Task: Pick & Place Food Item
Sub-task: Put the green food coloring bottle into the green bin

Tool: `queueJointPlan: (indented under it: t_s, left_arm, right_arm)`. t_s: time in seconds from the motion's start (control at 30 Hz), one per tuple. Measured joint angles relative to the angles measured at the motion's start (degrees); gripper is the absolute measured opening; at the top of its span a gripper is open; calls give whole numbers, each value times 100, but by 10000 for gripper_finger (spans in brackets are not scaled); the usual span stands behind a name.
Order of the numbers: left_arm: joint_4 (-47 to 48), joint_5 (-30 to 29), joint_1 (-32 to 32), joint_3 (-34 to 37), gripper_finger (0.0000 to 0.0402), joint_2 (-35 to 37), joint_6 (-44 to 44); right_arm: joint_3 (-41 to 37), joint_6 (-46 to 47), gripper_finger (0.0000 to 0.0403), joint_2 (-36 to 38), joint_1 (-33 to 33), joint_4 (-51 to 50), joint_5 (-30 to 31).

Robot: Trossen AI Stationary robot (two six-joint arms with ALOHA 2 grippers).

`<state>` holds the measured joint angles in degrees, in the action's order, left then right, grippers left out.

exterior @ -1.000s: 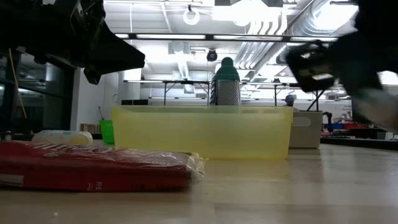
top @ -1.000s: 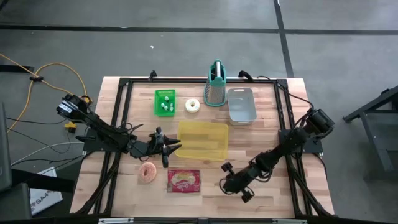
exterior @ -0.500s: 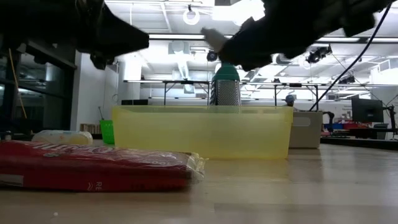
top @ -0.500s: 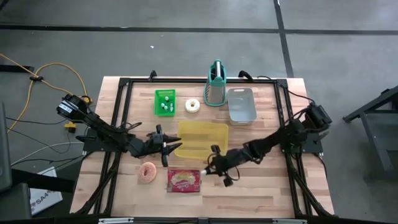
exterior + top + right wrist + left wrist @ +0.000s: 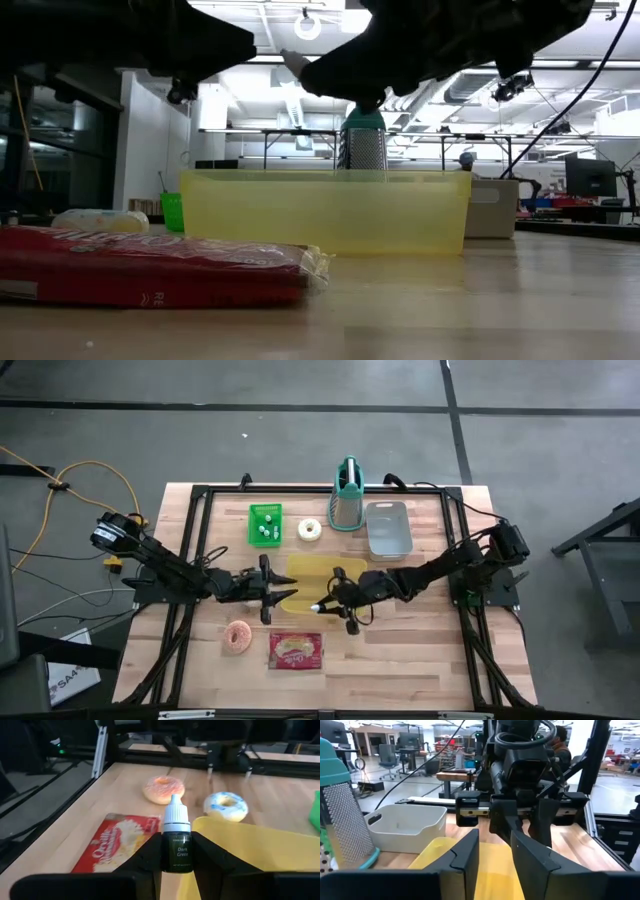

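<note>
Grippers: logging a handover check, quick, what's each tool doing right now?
Left tool: open, empty, over the yellow bin.
Right tool: shut on the dark green dropper bottle, above the bin's edge.

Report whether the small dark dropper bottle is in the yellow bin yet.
Not in. The small dark dropper bottle is clamped between the right gripper fingers, above the yellow plastic bin's rim.

R gripper [image 5: 322,606], gripping small dark dropper bottle w/ white cap [image 5: 175,840], swung in from table's near right to over translucent yellow plastic bin [image 5: 345,568]. L gripper [image 5: 283,590] nudged closer, fingers parted slightly.
</note>
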<state>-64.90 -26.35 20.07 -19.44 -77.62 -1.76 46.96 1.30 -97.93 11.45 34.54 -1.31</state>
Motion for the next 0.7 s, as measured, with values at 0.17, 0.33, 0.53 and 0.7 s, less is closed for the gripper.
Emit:
queueJointPlan:
  t_s: [0.17, 0.33, 0.53, 0.7]
  left_arm:
    - [4, 532, -375, 0, 138, 0, 94]
    - [7, 1033, -568, 0, 149, 0, 96]
    - [9, 1166, -572, 0, 150, 0, 192]
    - [9, 1165, -572, 0, 150, 0, 266]
  right_arm:
    - [0, -16, 77, 0, -227, 14, -60]
    - [0, -146, 77, 0, -382, 40, -58]
    - [0, -153, 77, 0, -521, 102, -58]
    - [0, -156, 77, 0, -563, 224, -47]
